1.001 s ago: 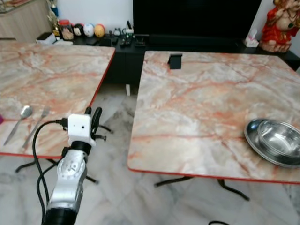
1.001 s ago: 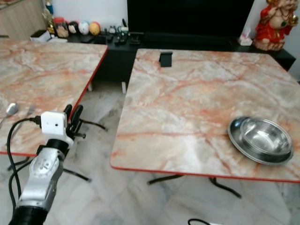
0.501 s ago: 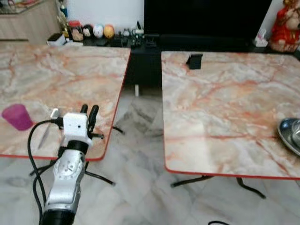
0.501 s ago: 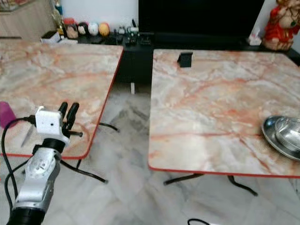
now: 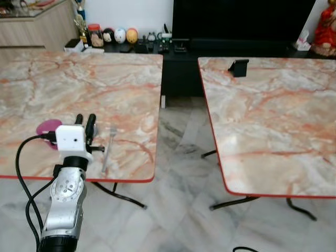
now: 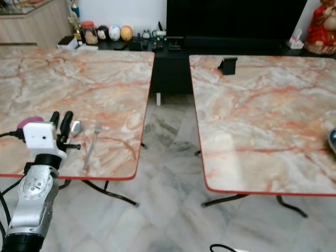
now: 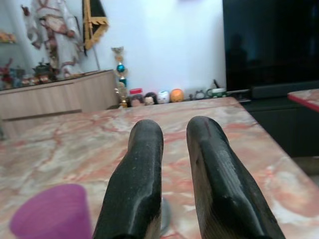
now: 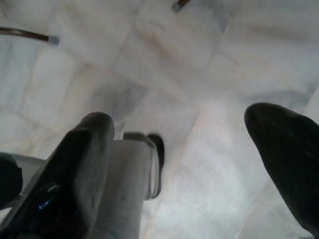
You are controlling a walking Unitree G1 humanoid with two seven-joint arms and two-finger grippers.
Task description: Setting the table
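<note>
On the left marble table (image 5: 79, 89), near its front edge, lie a purple cup (image 5: 46, 127), a spoon (image 6: 76, 127) and a fork (image 5: 108, 149). My left gripper (image 5: 85, 124) is raised in front of that edge, just right of the cup, its fingers (image 7: 147, 149) a narrow gap apart with nothing between them. The cup (image 7: 50, 214) sits low beside those fingers in the left wrist view. My right gripper (image 8: 182, 169) hangs open over the marble floor. A steel bowl's rim (image 6: 333, 139) peeks in on the right table (image 5: 273, 115).
A gap of marble floor (image 5: 181, 157) separates the two tables, whose black legs (image 5: 126, 195) stick out below. A small black stand (image 5: 239, 67) sits on the right table's far edge. Behind are a dark TV unit (image 5: 178, 50) with ornaments and a wooden cabinet (image 5: 37, 23).
The camera has swung left: the left table, cup, spoon and fork have come toward the middle, and the bowl has slid off to the right. My left arm stays raised the same way.
</note>
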